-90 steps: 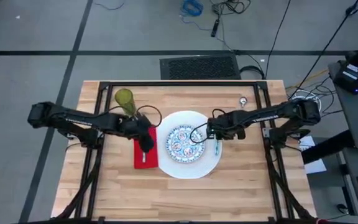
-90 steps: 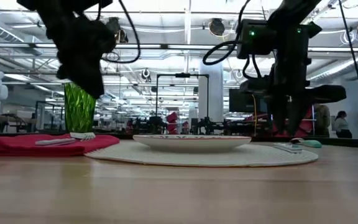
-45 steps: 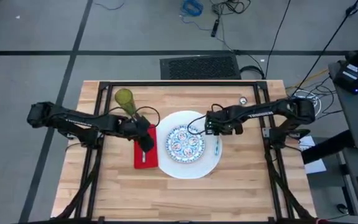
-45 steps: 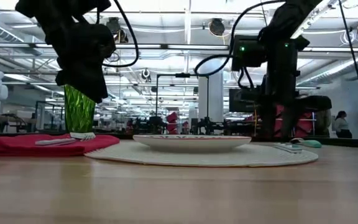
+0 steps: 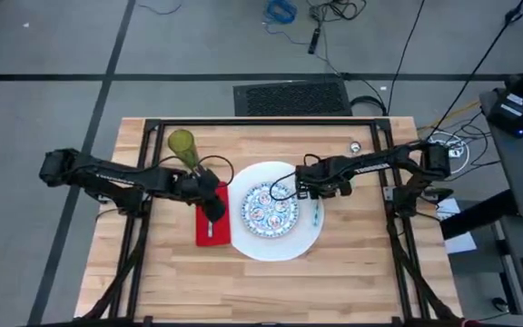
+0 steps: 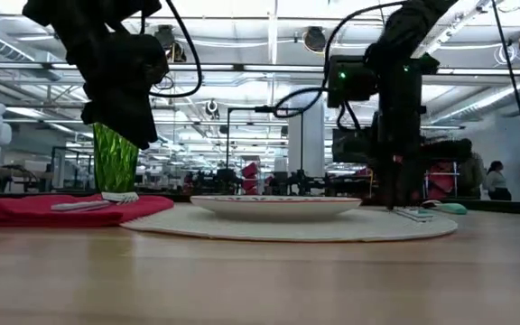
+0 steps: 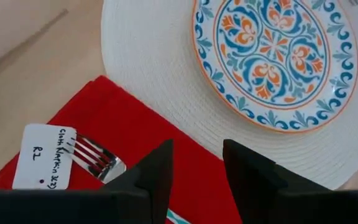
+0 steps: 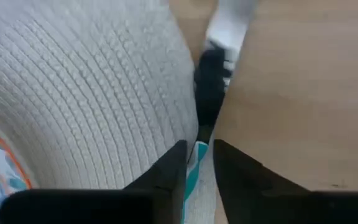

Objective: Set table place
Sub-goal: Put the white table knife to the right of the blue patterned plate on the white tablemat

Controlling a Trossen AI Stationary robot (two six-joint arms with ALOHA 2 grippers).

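A large white round placemat lies mid-table with a small blue-patterned plate on it. Left of it, a red napkin lies flat and carries a silver fork beside a white label. My left gripper hovers open above the napkin. An olive-green tumbler stands upright behind the napkin. A teal-handled knife lies along the white placemat's right rim. My right gripper hangs just over that rim by the knife's far end, narrowly open, with the teal handle showing below the gap.
A small silver round object sits near the table's far right corner. Black frame bars run along the far edge and both sides of the table. Bare wood spans the near half of the table.
My right gripper has drifted toward the table's left and a little toward the far edge, over the white placemat's rim. The knife has stayed where it lay.
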